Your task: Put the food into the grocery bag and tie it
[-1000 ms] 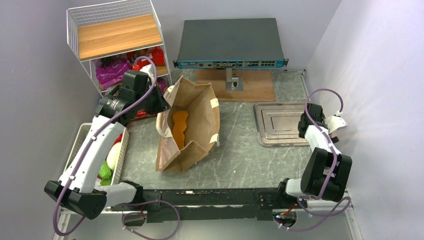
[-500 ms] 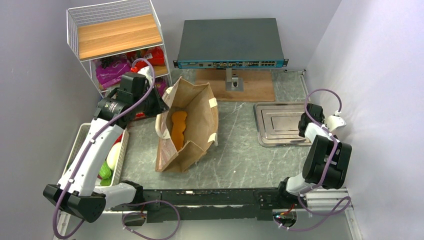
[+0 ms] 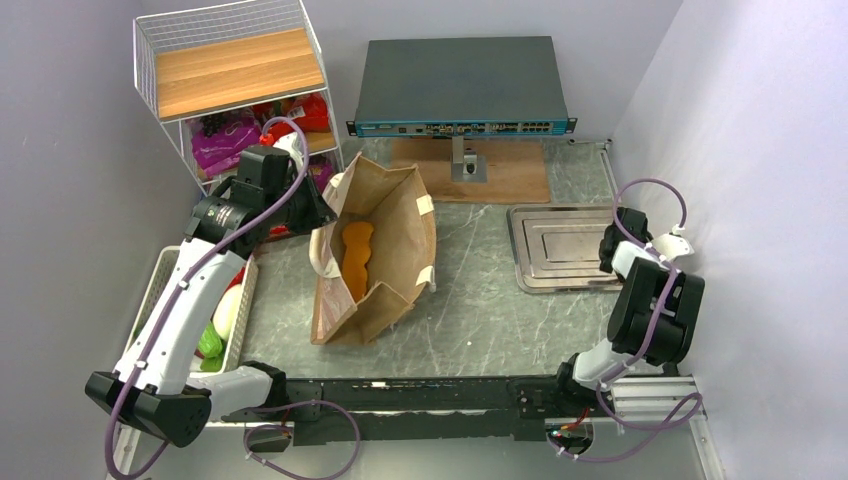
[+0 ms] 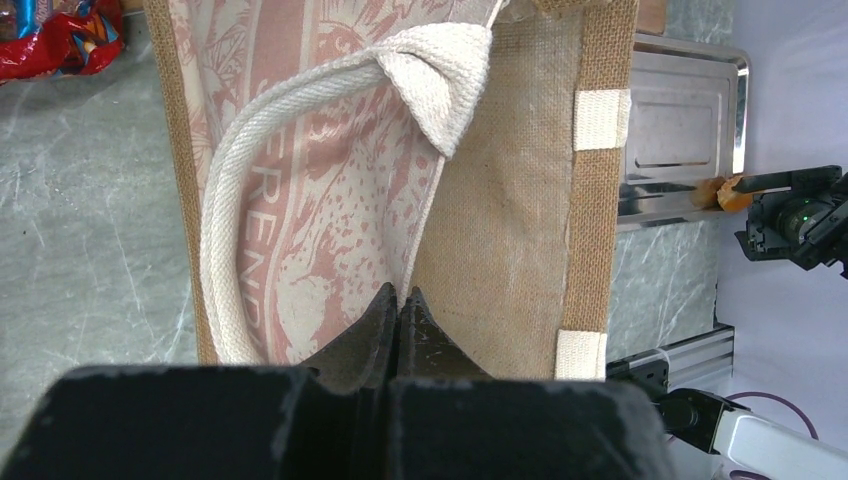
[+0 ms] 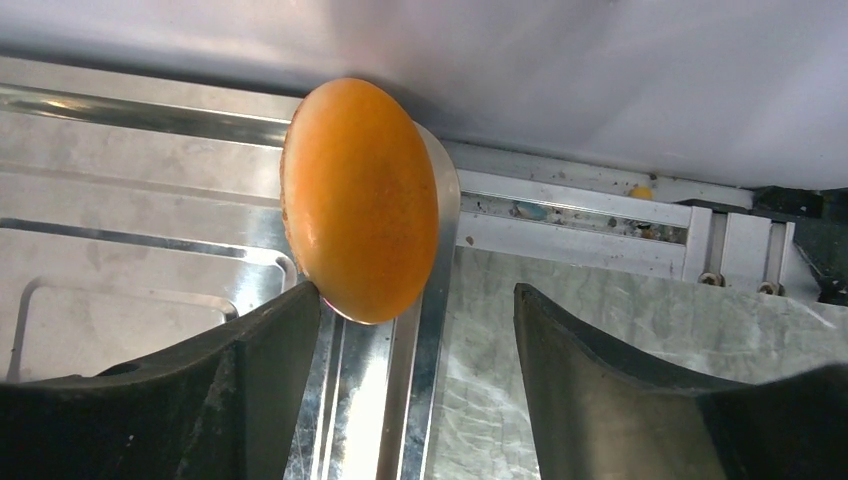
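The tan grocery bag (image 3: 385, 270) lies open on the table with an orange carrot-like piece (image 3: 355, 255) inside. My left gripper (image 4: 400, 298) is shut on the bag's rim, next to its cream handle (image 4: 300, 130); in the top view this gripper (image 3: 315, 208) is at the middle of the bag's left rim. My right gripper (image 5: 418, 295) is open over the right rim of the metal tray (image 5: 150, 210). An orange oval food piece (image 5: 360, 200) rests on that rim, just touching the left finger (image 5: 270, 370). Red and purple packets (image 3: 240, 130) sit in the wire shelf.
A white slatted basket (image 3: 160, 275) at the left holds pale and green food (image 3: 225, 315). A network switch (image 3: 460, 85) on a stand and a wooden board (image 3: 500, 175) are at the back. The right wall is close to my right arm (image 3: 655, 320).
The right jaws have narrowed, and the right arm's elbow has shifted toward the tray. The left gripper and the bag have nudged slightly left.
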Controlling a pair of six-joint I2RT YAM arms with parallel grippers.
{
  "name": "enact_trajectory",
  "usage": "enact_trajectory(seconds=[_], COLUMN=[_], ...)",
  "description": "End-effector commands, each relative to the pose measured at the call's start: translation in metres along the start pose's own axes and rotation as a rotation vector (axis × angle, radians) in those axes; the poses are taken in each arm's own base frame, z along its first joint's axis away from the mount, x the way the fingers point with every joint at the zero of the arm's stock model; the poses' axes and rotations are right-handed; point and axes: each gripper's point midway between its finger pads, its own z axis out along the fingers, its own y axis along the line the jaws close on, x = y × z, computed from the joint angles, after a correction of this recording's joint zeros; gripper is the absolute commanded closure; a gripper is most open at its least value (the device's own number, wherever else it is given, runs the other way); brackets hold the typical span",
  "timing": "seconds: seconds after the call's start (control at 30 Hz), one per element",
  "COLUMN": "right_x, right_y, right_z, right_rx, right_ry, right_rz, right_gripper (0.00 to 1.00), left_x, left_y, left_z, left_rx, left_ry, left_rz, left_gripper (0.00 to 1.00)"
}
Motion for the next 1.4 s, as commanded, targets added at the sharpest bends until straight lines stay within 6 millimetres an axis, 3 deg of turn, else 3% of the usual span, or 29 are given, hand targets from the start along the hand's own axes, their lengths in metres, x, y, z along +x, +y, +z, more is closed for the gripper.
enact_trajectory(seconds=[0.0,0.47,0.73,0.87,0.9,1.1,1.37], right_x=[-0.014,0.000,0.000,-0.002,-0.003,-0.012,-0.033], right_y=[0.010,0.012,0.014,0.015,0.015,0.015,0.045], right_z=[0.007,0.030,0.031,0.030,0.030,0.024,-0.002], right_rx=[0.017,0.050,0.039,0.024,0.025,0.008,-0.174], right_ry=[-0.015,0.116,0.123,0.124,0.125,0.108,0.064], right_rz=[0.058,0.026,0.018,-0.009,-0.017,-0.067,-0.155], right_gripper=[0.28,0.41,0.64,0.92,0.94,1.00,1.00], left_x=[-0.020,-0.023,-0.030,-0.031,-0.031,-0.033,-0.030], left_y=[-0.010,-0.001,0.005,0.008,0.008,0.009,0.005], left_z=[-0.014,-0.009,-0.007,-0.006,-0.006,-0.008,-0.010], left_rx=[0.051,0.022,0.006,0.000,0.000,-0.004,0.021], left_ry=[-0.097,-0.103,-0.118,-0.120,-0.120,-0.129,-0.123], left_rz=[0.008,-0.002,-0.012,-0.015,-0.015,-0.012,-0.017], left_gripper=[1.00,1.00,1.00,1.00,1.00,1.00,1.00])
